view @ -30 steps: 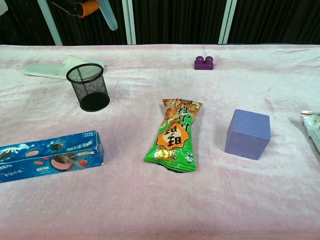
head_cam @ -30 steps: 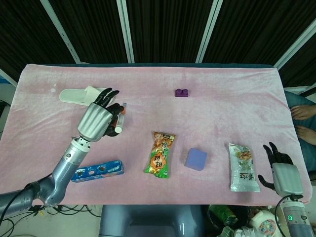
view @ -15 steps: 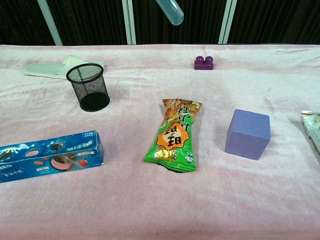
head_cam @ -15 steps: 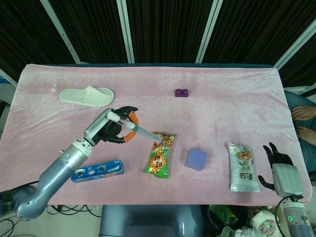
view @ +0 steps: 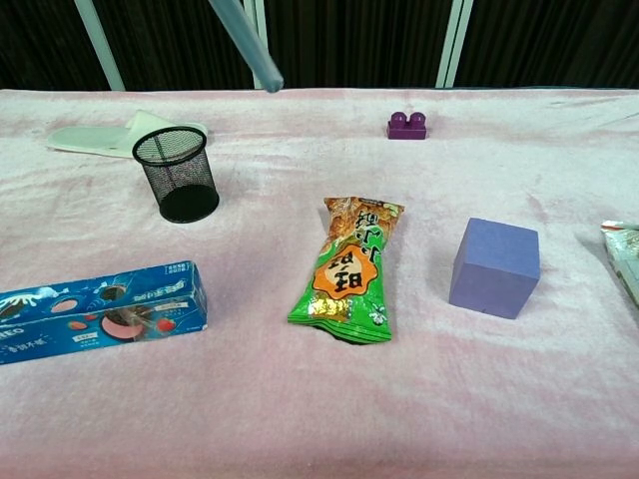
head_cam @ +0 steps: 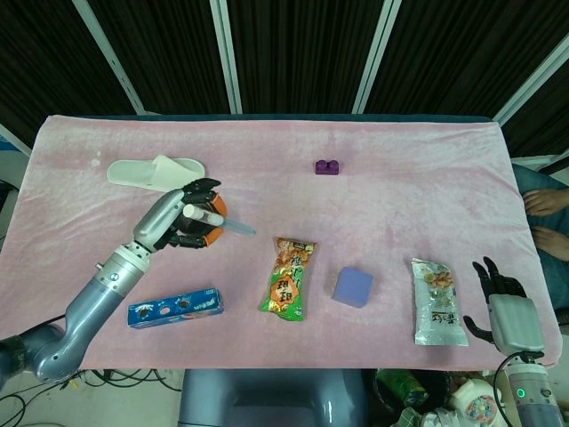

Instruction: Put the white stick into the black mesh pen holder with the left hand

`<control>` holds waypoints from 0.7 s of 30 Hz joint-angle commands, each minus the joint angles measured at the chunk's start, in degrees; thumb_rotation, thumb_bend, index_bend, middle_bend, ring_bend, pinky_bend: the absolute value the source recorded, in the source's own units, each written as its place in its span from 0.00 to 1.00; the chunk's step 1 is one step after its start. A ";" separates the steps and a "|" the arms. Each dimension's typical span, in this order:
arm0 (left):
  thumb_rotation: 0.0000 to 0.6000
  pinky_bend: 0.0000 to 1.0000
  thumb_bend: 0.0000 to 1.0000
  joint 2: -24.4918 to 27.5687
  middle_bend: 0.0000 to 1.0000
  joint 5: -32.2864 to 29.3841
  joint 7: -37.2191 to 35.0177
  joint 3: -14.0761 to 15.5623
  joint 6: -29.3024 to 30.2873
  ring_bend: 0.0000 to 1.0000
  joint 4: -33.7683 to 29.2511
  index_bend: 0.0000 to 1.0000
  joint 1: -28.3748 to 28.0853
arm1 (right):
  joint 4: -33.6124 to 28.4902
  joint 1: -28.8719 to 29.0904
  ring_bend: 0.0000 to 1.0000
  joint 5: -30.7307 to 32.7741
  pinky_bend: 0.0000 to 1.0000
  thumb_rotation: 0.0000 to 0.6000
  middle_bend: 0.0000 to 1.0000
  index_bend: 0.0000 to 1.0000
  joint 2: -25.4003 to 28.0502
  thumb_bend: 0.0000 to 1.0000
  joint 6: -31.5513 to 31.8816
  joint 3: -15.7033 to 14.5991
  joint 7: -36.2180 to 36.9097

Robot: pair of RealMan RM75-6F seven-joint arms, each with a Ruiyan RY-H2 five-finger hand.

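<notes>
My left hand (head_cam: 182, 222) holds the white stick (head_cam: 233, 226), which points right and slightly down in the head view. In the chest view only the stick's lower part (view: 250, 47) shows, slanting down from the top edge, its tip in the air above and to the right of the black mesh pen holder (view: 177, 175). The holder stands upright and empty on the pink cloth. In the head view my left hand hides most of it. My right hand (head_cam: 502, 301) is at the table's front right edge, fingers apart, holding nothing.
A white slipper (head_cam: 156, 171) lies behind the holder and a blue biscuit box (view: 100, 309) in front of it. A green snack bag (view: 349, 269), a purple cube (view: 494, 266), a purple brick (view: 406, 125) and a white snack bag (head_cam: 437, 302) lie further right.
My left hand has swung back to the left with the stick. In the chest view the stick's tip has moved left and lower, closer to the holder. My right hand has not moved.
</notes>
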 commanded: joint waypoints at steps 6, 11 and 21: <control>1.00 0.18 0.39 -12.99 0.55 22.22 26.89 7.55 19.38 0.14 22.93 0.62 -4.00 | 0.09 -0.06 0.19 0.14 0.16 1.00 0.02 0.01 0.25 0.18 -0.06 0.01 0.45; 1.00 0.18 0.39 -12.99 0.56 26.52 33.27 7.93 22.54 0.14 26.29 0.63 -5.45 | 0.19 -0.04 0.19 0.17 0.16 1.00 0.02 0.01 0.38 0.18 -0.23 0.00 0.83; 1.00 0.18 0.39 -5.42 0.57 0.70 7.60 2.58 11.54 0.14 -4.43 0.65 -2.31 | 0.13 -0.08 0.19 -0.04 0.16 1.00 0.03 0.03 0.34 0.18 -0.02 -0.04 0.80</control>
